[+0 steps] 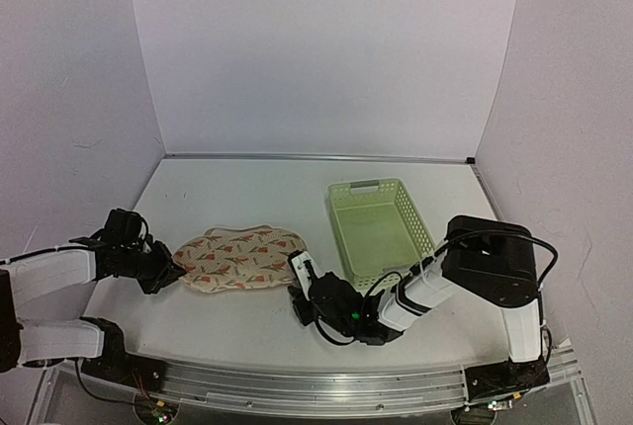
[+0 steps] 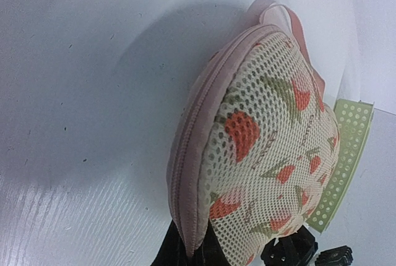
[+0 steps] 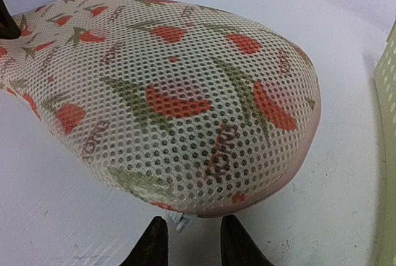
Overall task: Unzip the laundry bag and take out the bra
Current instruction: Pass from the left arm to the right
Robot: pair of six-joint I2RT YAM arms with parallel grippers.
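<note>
right claw part spread, nothing pinched, tips just shy of near rim of laundry bag. bag: cream mesh dome, red-green print, pink zip rim, dome up on bench centre-left, long axis l-r. left claw pressed together on its l end.

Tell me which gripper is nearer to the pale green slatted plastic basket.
Right. The right gripper sits at the cream printed mesh laundry bag's right end, beside the basket's near left corner; the left gripper holds the bag's far left end, the whole bag between.
</note>
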